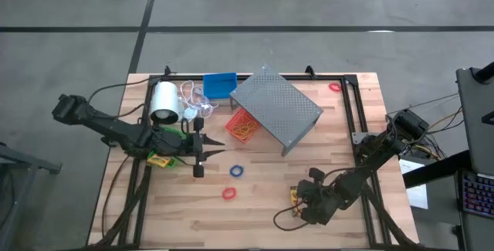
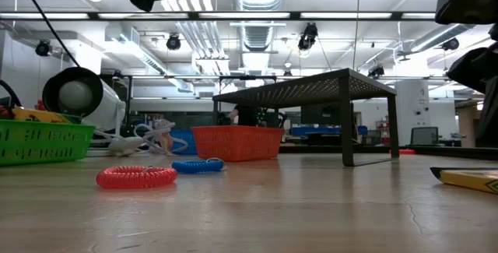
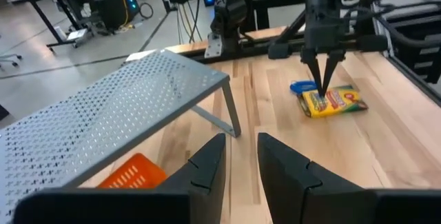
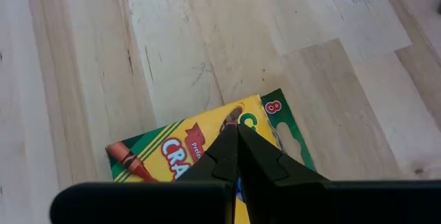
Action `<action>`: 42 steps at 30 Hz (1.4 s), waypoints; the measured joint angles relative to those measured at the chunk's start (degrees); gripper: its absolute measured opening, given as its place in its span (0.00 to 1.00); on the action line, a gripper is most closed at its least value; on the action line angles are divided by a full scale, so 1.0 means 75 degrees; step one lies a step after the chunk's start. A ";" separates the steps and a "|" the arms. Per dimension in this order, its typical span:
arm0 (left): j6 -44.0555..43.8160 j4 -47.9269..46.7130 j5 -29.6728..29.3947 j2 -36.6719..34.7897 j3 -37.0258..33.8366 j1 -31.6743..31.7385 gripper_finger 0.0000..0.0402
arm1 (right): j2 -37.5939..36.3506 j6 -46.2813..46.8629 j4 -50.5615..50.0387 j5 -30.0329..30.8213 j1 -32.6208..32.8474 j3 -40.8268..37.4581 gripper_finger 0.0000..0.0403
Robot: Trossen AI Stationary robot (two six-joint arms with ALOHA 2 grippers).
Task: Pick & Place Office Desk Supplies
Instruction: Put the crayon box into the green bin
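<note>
One yellow-and-green crayon box (image 4: 186,148) lies flat on the wood near the table's near right corner (image 3: 332,101). My right gripper (image 4: 238,133) is shut and points down at the box's top face. My left gripper (image 3: 241,162) is open and holds nothing. It hovers left of centre (image 1: 207,149), beside the green bin (image 1: 166,139). A second crayon box (image 1: 158,161) shows at that bin, partly under the arm. A red ring band (image 1: 229,194) and a blue ring band (image 1: 237,171) lie on the table between the arms. A red-orange bin (image 1: 243,125) sits half under the rack. My right gripper comes from above with its shut fingertips (image 3: 322,89) meeting over the crayon box's printed top face (image 4: 207,138), near the box's far end. Whether the tips rest on the box or stand just above it, I cannot tell. The box lies flat on the table.
A grey perforated rack (image 1: 276,108) stands at the table's centre far side. A blue bin (image 1: 220,86), a white lamp (image 1: 164,102) and its cord (image 1: 193,93) lie left of it. Another red band (image 1: 334,86) lies at the far right. Bare wood (image 1: 262,205) spreads along the near edge.
</note>
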 joint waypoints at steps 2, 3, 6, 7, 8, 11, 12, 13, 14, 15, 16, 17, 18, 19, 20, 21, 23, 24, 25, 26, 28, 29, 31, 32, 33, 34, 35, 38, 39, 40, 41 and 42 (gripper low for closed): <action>0.0000 0.0049 0.0000 -0.0002 0.0000 0.0000 0.22 | 0.0000 -0.0011 0.0001 0.0000 0.0000 0.0000 0.02; 0.0000 0.0047 -0.0002 -0.0002 0.0000 0.0000 0.22 | 0.0000 0.0029 0.0005 0.0000 0.0000 0.0000 0.02; -0.0004 0.0047 0.0000 -0.0005 0.0000 0.0000 0.22 | 0.0000 0.0139 0.0008 0.0000 0.0000 0.0000 0.02; -0.0023 0.0047 -0.0002 -0.0005 0.0000 0.0000 0.22 | 0.0000 0.0137 0.0003 0.0000 0.0000 0.0000 0.02; -0.0039 0.0045 0.0000 -0.0005 0.0000 0.0000 0.22 | 0.0000 0.0123 0.0001 0.0000 0.0000 0.0000 0.02; -0.0052 0.0047 0.0000 -0.0005 0.0000 -0.0006 0.22 | 0.0000 0.0007 0.0002 0.0000 0.0000 0.0000 0.02; -0.0050 0.0046 0.0000 -0.0005 0.0000 -0.0006 0.22 | 0.0000 0.0014 0.0005 -0.0001 0.0000 0.0000 0.02; -0.0048 0.0039 0.0000 -0.0005 0.0000 -0.0006 0.22 | 0.0000 0.0083 0.0005 -0.0003 0.0000 0.0000 0.02; -0.0048 0.0013 0.0000 -0.0005 0.0000 -0.0006 0.22 | 0.0000 0.0175 0.0005 -0.0005 0.0000 0.0000 0.02; -0.0047 -0.0025 0.0000 -0.0005 0.0000 -0.0006 0.22 | 0.0000 0.0305 0.0005 -0.0006 0.0000 0.0000 0.02; -0.0050 -0.0072 0.0000 -0.0005 0.0000 -0.0006 0.22 | 0.0000 0.0423 0.0008 -0.0009 0.0000 0.0000 0.02; -0.0048 -0.0128 0.0000 -0.0005 0.0000 -0.0006 0.22 | 0.0000 0.0480 0.0005 -0.0009 0.0000 0.0000 0.02; -0.0046 -0.0154 0.0000 -0.0005 0.0000 -0.0006 0.22 | 0.0000 0.0473 0.0005 -0.0009 0.0000 0.0000 0.02; -0.0046 -0.0147 0.0000 -0.0005 0.0000 -0.0006 0.22 | 0.0000 0.0399 0.0005 -0.0009 0.0000 0.0000 0.02; -0.0044 -0.0145 0.0000 -0.0005 0.0000 -0.0006 0.22 | 0.0000 0.0291 0.0005 -0.0011 0.0000 0.0000 0.02; -0.0047 -0.0150 0.0000 -0.0005 0.0000 -0.0006 0.22 | 0.0000 0.0194 0.0005 -0.0012 0.0000 0.0000 0.02; -0.0044 -0.0163 0.0000 -0.0005 0.0000 -0.0006 0.22 | 0.0000 -0.0012 0.0005 -0.0015 0.0000 0.0000 0.02; -0.0044 -0.0158 0.0000 -0.0005 0.0000 -0.0006 0.22 | 0.0000 -0.0097 0.0005 -0.0015 0.0000 0.0000 0.02; -0.0044 -0.0158 0.0000 -0.0005 0.0000 -0.0006 0.22 | 0.0000 -0.0135 0.0005 -0.0017 0.0000 0.0000 0.02; -0.0044 -0.0165 0.0000 -0.0005 0.0000 -0.0006 0.22 | 0.0000 -0.0155 0.0005 -0.0017 0.0000 0.0000 0.02; -0.0044 -0.0188 0.0000 -0.0005 0.0000 -0.0006 0.22 | 0.0000 -0.0161 0.0005 -0.0017 0.0000 0.0000 0.02; -0.0044 -0.0183 0.0000 -0.0005 0.0000 -0.0006 0.22 | 0.0000 -0.0163 0.0005 -0.0017 0.0000 0.0000 0.02; -0.0044 -0.0184 0.0000 -0.0005 0.0000 -0.0003 0.22 | 0.0000 -0.0182 -0.0002 -0.0017 -0.0003 0.0000 0.02; -0.0044 -0.0186 0.0000 -0.0005 0.0000 -0.0003 0.22 | -0.0003 -0.0178 -0.0027 -0.0027 -0.0003 0.0001 0.02; -0.0044 -0.0183 0.0000 -0.0005 0.0000 -0.0003 0.22 | -0.0005 -0.0163 -0.0095 -0.0064 -0.0003 0.0003 0.02; -0.0044 -0.0183 0.0000 -0.0005 0.0000 -0.0003 0.22 | -0.0009 -0.0189 -0.0141 -0.0084 -0.0003 0.0003 0.02; -0.0041 -0.0183 0.0000 -0.0005 0.0000 -0.0003 0.22 | -0.0024 -0.0288 -0.0135 -0.0082 -0.0003 0.0003 0.02; -0.0041 -0.0183 0.0000 -0.0005 0.0000 -0.0003 0.22 | -0.0229 -0.0784 -0.0133 -0.0053 -0.0042 0.0003 0.02; -0.0041 -0.0184 0.0000 -0.0005 0.0000 -0.0003 0.22 | -0.0305 -0.0889 -0.0126 0.0007 -0.0065 0.0005 0.02; -0.0041 -0.0185 0.0000 -0.0005 0.0000 -0.0003 0.22 | -0.0377 -0.0956 -0.0131 0.0042 -0.0094 0.0006 0.02; -0.0041 -0.0183 0.0000 -0.0005 0.0000 -0.0003 0.22 | -0.0459 -0.0960 -0.0165 0.0055 -0.0122 0.0006 0.02; -0.0041 -0.0183 0.0000 -0.0005 0.0000 -0.0003 0.22 | -0.0558 -0.0954 -0.0238 0.0059 -0.0152 0.0006 0.02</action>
